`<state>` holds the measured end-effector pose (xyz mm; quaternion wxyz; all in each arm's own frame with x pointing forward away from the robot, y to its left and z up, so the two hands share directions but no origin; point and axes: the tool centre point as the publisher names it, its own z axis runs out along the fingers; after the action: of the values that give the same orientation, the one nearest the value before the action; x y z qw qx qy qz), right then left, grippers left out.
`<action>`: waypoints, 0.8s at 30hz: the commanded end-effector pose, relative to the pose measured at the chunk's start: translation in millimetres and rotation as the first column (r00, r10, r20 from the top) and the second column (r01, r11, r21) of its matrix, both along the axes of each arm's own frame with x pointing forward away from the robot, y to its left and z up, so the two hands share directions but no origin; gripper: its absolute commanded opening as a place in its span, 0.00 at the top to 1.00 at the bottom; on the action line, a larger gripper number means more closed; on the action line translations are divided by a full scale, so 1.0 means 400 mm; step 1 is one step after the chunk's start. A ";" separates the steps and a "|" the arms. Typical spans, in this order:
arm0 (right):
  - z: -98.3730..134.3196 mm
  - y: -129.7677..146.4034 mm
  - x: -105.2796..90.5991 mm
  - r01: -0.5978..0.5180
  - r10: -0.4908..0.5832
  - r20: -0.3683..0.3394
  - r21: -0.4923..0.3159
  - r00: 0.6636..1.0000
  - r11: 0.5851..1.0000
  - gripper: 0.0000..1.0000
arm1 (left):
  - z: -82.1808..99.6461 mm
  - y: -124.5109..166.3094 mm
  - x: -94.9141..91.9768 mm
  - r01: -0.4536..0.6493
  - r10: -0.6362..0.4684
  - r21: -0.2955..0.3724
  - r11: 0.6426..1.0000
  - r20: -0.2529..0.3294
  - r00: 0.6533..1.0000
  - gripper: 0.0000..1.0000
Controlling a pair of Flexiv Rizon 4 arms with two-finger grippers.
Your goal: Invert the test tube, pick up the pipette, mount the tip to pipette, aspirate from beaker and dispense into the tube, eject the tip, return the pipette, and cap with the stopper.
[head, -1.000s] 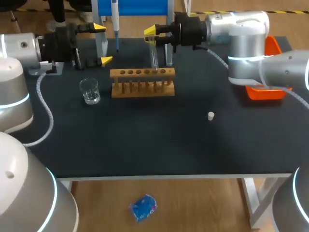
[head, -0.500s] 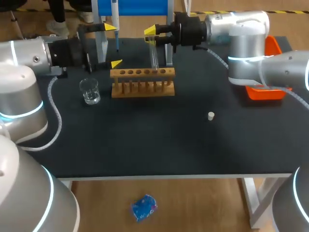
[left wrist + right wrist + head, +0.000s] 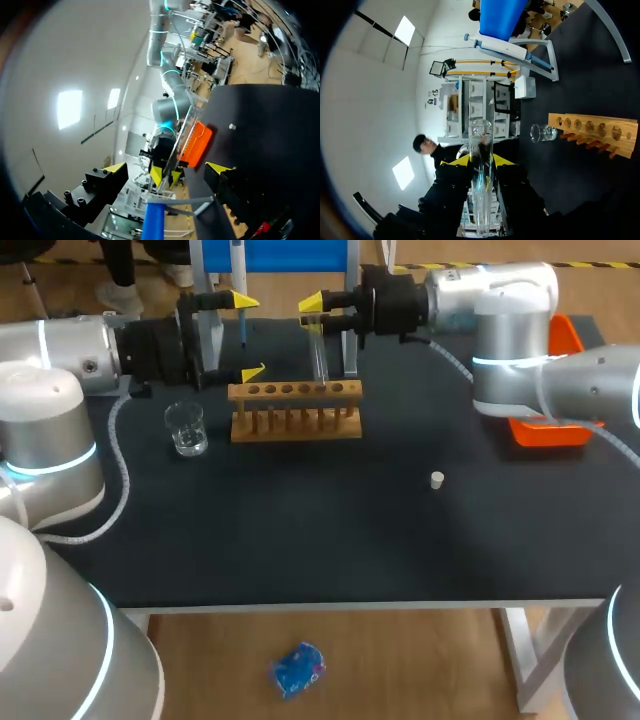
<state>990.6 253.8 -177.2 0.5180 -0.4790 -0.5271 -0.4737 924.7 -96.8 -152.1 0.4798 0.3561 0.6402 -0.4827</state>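
1. Head: the pipette point(image 3: 238, 270) hangs upright on the rear stand point(image 3: 211, 340), at the mouth of the left jaws, which are wide apart. The left arm is nearer. The right jaws are clamped on the test tube point(image 3: 319, 355), upright by the rack point(image 3: 295, 408). The worktop point(image 3: 330, 530) is dark and matte.
2. Left wrist: jaws apart, with the rear stand's blue panel point(image 3: 152, 225) between them.
3. Right wrist: test tube point(image 3: 481, 175) gripped, beaker point(image 3: 542, 132) beyond.
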 end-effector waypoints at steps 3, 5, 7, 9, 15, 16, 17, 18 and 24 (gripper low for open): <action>0.001 -0.001 -0.002 0.001 -0.001 0.001 -0.001 1.000 1.000 1.00 | -0.008 -0.051 0.009 0.071 -0.095 0.120 0.990 0.203 0.975 0.00; 0.001 -0.001 -0.002 0.001 -0.001 0.001 -0.001 1.000 1.000 1.00 | 0.000 -0.073 0.006 0.084 -0.121 0.144 0.986 0.269 0.956 0.00; 0.001 -0.001 -0.002 0.001 -0.001 0.001 -0.001 1.000 1.000 1.00 | 0.001 -0.085 0.006 0.084 -0.126 0.151 0.985 0.295 0.947 0.00; 0.001 -0.001 -0.002 0.001 -0.001 0.001 -0.001 1.000 1.000 1.00 | 0.003 -0.099 0.005 0.081 -0.127 0.150 0.985 0.326 0.937 0.00; 0.001 -0.001 -0.002 0.001 -0.001 0.001 -0.001 1.000 1.000 1.00 | 0.001 -0.128 0.001 0.116 -0.155 0.123 0.986 0.389 0.908 0.00; 0.001 -0.001 -0.002 0.001 -0.001 0.001 -0.001 1.000 1.000 1.00 | -0.004 -0.134 -0.002 0.126 -0.165 0.123 0.984 0.391 0.905 0.00; 0.001 -0.001 -0.002 0.001 -0.001 0.001 -0.001 1.000 1.000 1.00 | -0.008 -0.138 -0.003 0.131 -0.169 0.123 0.984 0.392 0.904 0.00; 0.001 -0.001 -0.002 0.001 -0.001 0.001 -0.001 1.000 1.000 1.00 | -0.014 -0.143 -0.005 0.138 -0.175 0.121 0.983 0.391 0.904 0.00; 0.001 -0.001 -0.002 0.001 -0.001 0.001 -0.001 1.000 1.000 1.00 | -0.033 -0.161 -0.012 0.157 -0.173 0.072 0.985 0.401 0.899 0.00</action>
<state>990.4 253.9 -177.1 0.5179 -0.4790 -0.5270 -0.4739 916.9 -157.7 -158.5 0.5464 0.5143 0.5110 -0.4194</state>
